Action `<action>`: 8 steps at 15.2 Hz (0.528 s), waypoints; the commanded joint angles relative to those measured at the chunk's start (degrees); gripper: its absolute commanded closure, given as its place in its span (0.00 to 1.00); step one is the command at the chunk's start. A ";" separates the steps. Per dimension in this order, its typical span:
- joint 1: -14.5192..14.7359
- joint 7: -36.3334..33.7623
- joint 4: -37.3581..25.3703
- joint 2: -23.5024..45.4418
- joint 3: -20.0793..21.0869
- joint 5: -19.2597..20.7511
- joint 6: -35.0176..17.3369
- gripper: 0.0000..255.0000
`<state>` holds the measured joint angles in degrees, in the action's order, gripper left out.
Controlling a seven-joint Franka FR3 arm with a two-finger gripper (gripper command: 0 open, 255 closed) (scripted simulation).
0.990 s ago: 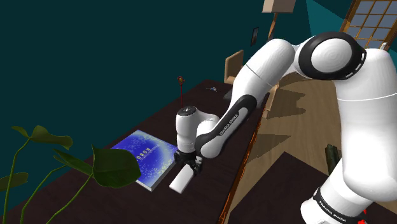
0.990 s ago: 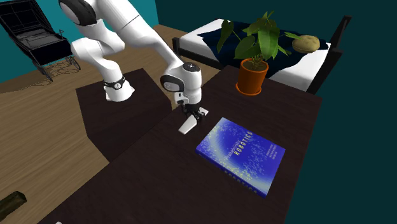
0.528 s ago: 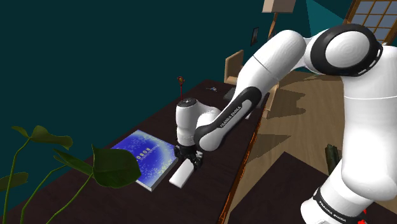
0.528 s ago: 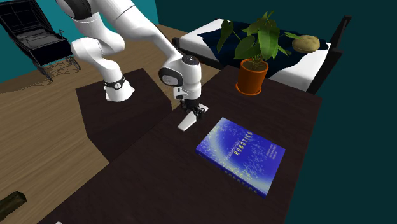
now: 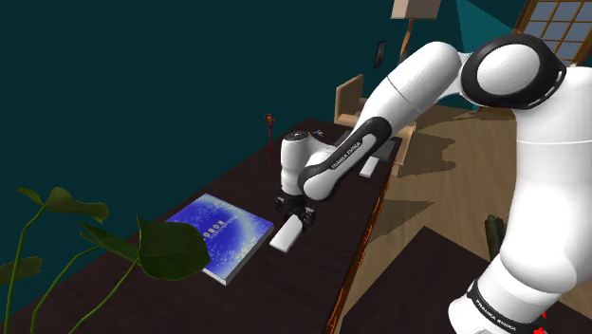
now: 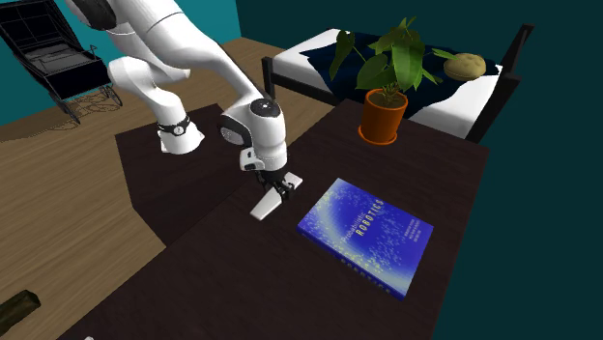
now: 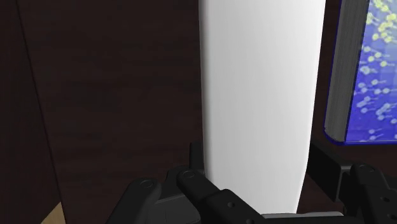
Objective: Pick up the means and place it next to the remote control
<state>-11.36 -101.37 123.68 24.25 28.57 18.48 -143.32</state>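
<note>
Dark table (image 6: 242, 280), gripper (image 6: 277, 192) pinching white slab (image 6: 263, 207), blue book (image 6: 367, 235) just beside, potted plant (image 6: 383, 116) beyond

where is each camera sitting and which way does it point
Shoulder view: beside and slightly behind the stand, looking down over the dark table; the white arm reaches to the gripper.
Second exterior view: high, across the table from the arm, facing its base; potted plant at that view's right.
Wrist view: on the hand, looking along the black fingers clasping the white block.
Shared: both outer views show the blue book beside the block.
</note>
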 commanded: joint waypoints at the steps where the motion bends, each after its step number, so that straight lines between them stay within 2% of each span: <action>1: -2.25 3.05 -0.16 0.14 -0.58 -0.18 -0.10 1.00; 8: -8.74 12.54 -4.35 2.36 -2.65 -0.60 1.67 1.00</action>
<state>-19.04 -90.31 119.59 26.46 26.19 17.98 -141.70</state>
